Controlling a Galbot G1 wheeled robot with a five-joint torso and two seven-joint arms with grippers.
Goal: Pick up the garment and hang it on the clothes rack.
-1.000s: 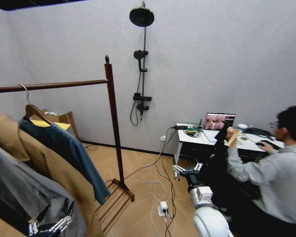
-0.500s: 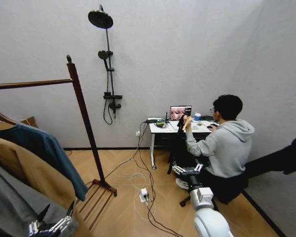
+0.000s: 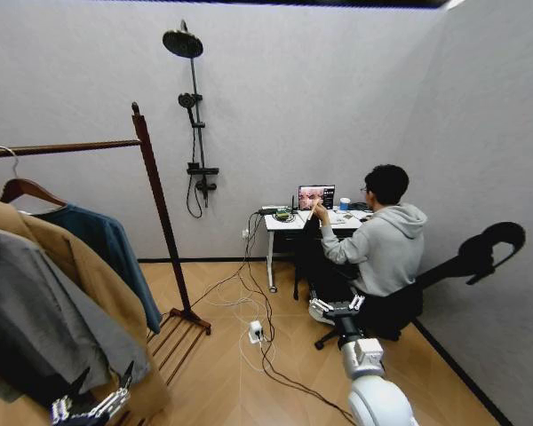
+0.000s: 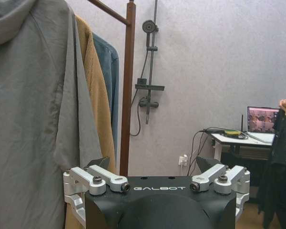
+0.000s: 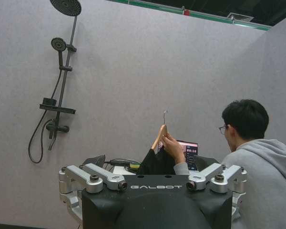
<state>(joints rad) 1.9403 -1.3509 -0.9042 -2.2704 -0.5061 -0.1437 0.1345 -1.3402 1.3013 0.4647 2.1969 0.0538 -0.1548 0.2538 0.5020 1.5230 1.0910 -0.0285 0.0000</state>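
The garment [image 3: 111, 250], a dark teal-blue shirt on a wooden hanger, hangs from the top rod of the clothes rack [image 3: 163, 213] at the left, behind a tan coat [image 3: 75, 275] and a grey hooded sweatshirt [image 3: 35, 328]. In the left wrist view it is the blue strip [image 4: 109, 81] beside the rack post [image 4: 128, 90]. My left gripper [image 3: 93, 404] [image 4: 152, 164] is open and empty, low in front of the hanging clothes. My right gripper [image 3: 338, 308] [image 5: 150, 162] is open and empty, out toward the seated person.
A person [image 3: 382, 244] sits at a white desk [image 3: 289, 220] with a laptop and holds up a wooden hanger [image 5: 158, 136] with dark cloth on it. A shower fitting [image 3: 195, 115] hangs on the back wall. Cables and a power strip [image 3: 255, 333] lie on the wooden floor.
The whole head view has swung, so the camera moved: the rack's clothes have shifted in view and the person sits further left. Both grippers stay open and empty.
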